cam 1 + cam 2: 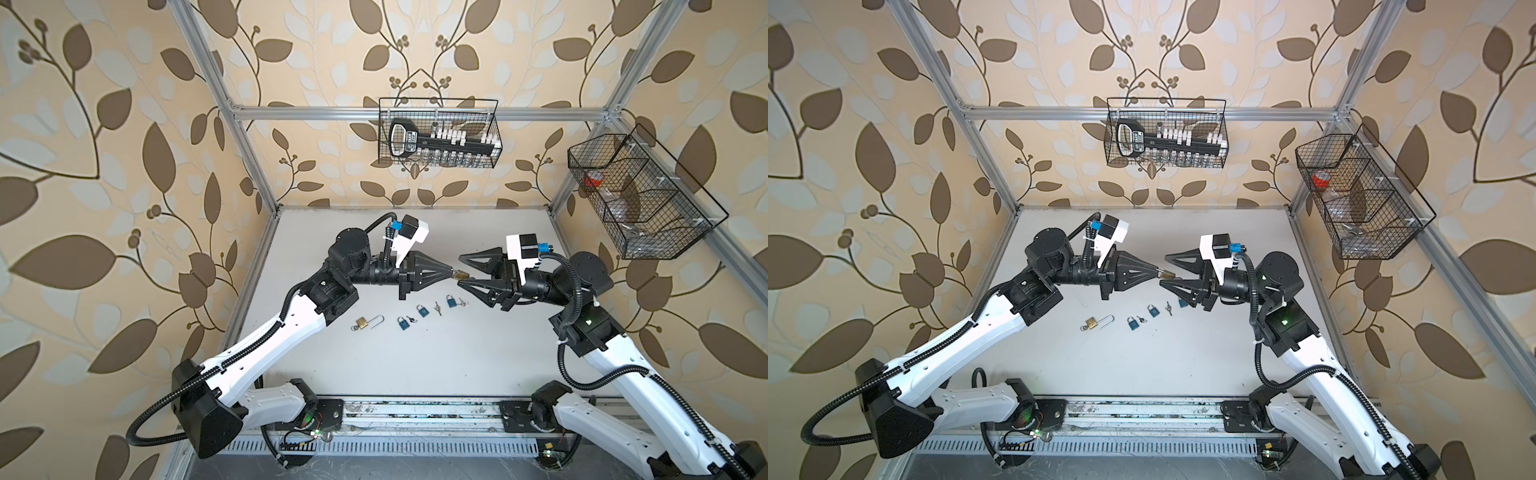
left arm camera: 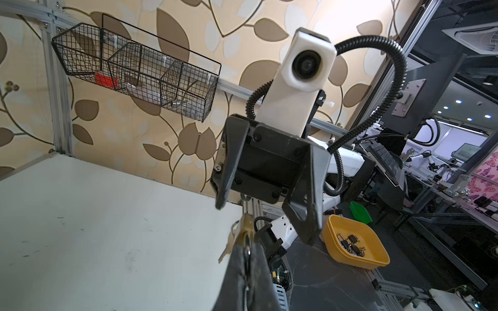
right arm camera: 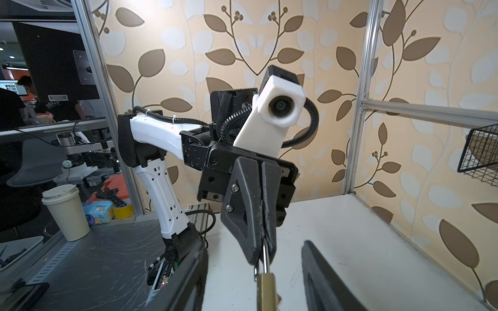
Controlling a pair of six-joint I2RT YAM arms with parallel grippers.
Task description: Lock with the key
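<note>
- Left gripper [image 1: 449, 271]: black fingers pressed together, pinching the steel shackle [image 3: 265, 259] of the small brass padlock [image 3: 266, 292]. It sits at the centre of both top views, raised above the white table [image 1: 415, 365].
- Small brass padlock: the body hangs clear of those fingertips in mid-air, at the lower centre of the right wrist view.
- Right gripper [image 2: 264, 222]: jaws spread and holding nothing, with one finger on either side of the padlock body. No contact is visible.
- Pale metal key [image 2: 225, 249]: dangles on a ring just beside the padlock body, at the lower centre of the left wrist view. Whether another key sits in the keyway cannot be told.
- Step in hand, as judged: the right gripper takes hold at the keyed end while the left steadies the lock.
- Method advised:
  - Keep the shackle pinch firm so the body cannot swing.
  - Close the right fingers squarely on the flat of the key head, not on the ring.
  - Turn about the keyway's own line, without side pull.
- Long-shackled brass padlock [image 1: 362, 323], lying open, and small blue padlocks [image 1: 423, 310]: on the table below centre in a top view, well apart from both grippers.
</note>
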